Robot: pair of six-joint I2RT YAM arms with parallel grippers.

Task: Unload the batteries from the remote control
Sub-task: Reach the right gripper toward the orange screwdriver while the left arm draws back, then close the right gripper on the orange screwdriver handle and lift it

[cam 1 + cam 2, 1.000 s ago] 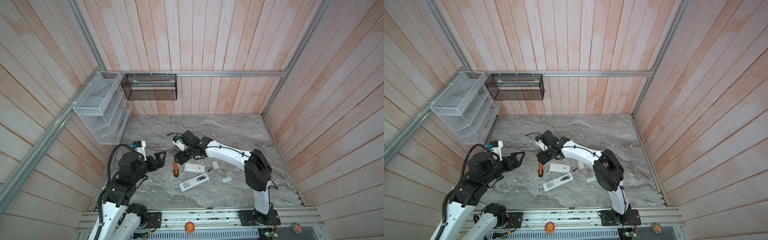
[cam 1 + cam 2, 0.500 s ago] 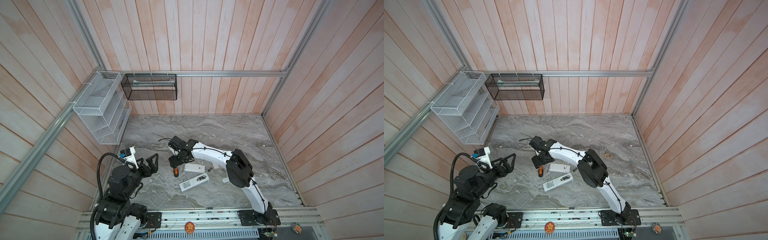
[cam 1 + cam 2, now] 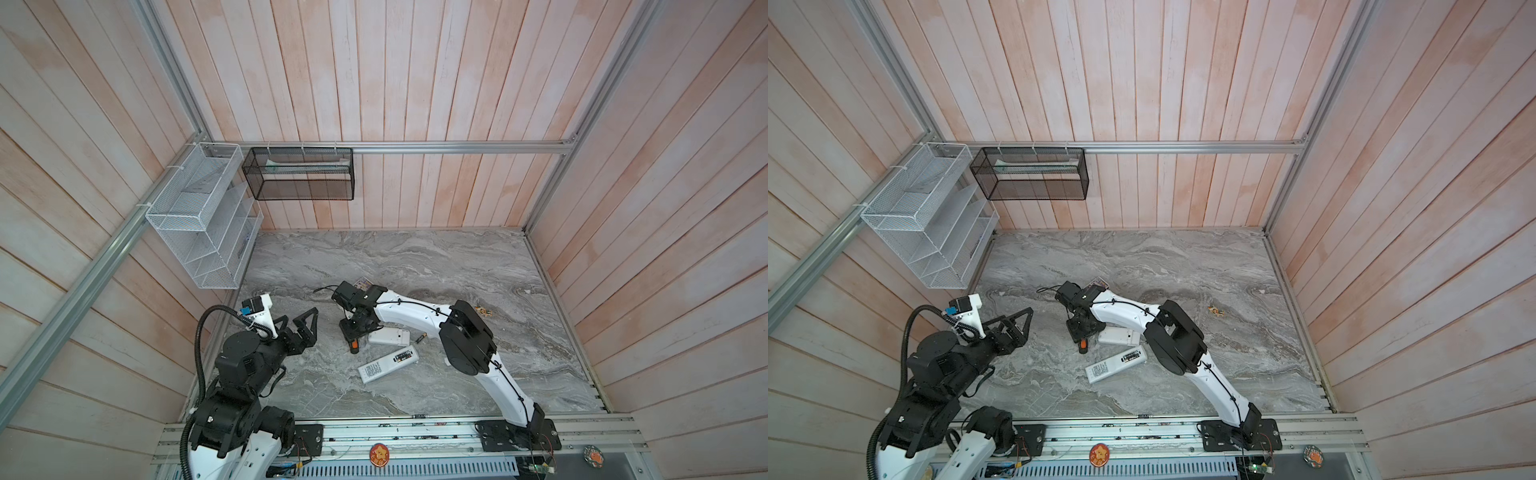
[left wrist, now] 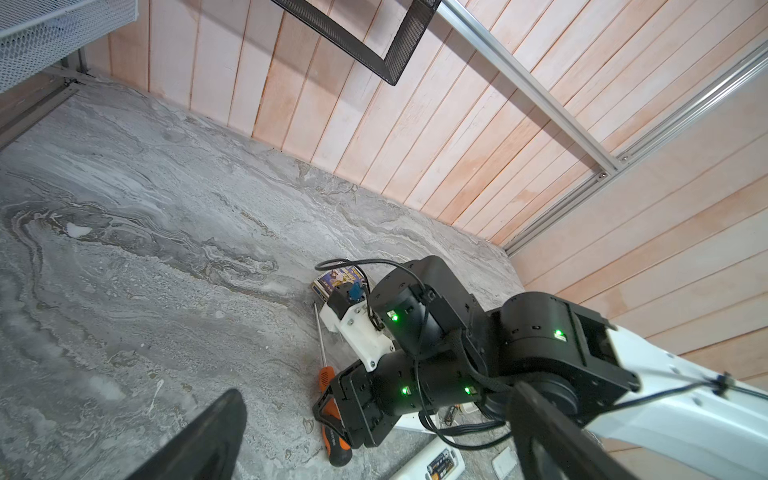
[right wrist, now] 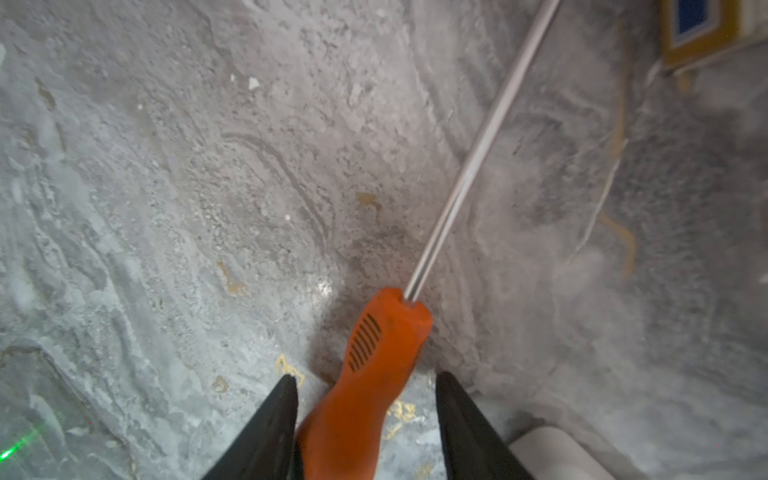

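While the right gripper [image 5: 365, 380] straddles the orange handle of the screwdriver [image 5: 382, 345], one finger [image 5: 270, 432] touches it and we see a gap at the opposite finger, so the jaws are not clamped. The left gripper [image 3: 300, 319], lower left in both top views, is spread wide and holds nothing. Right of the screwdriver lies a white remote [image 3: 388, 336]. Below it a second remote [image 3: 376, 368] has its compartment open, with the batteries [image 3: 402, 356] inside. One loose battery [image 3: 422, 338] lies beside the white remote. The black mesh basket [image 3: 299, 191] on the back wall holds something pale.
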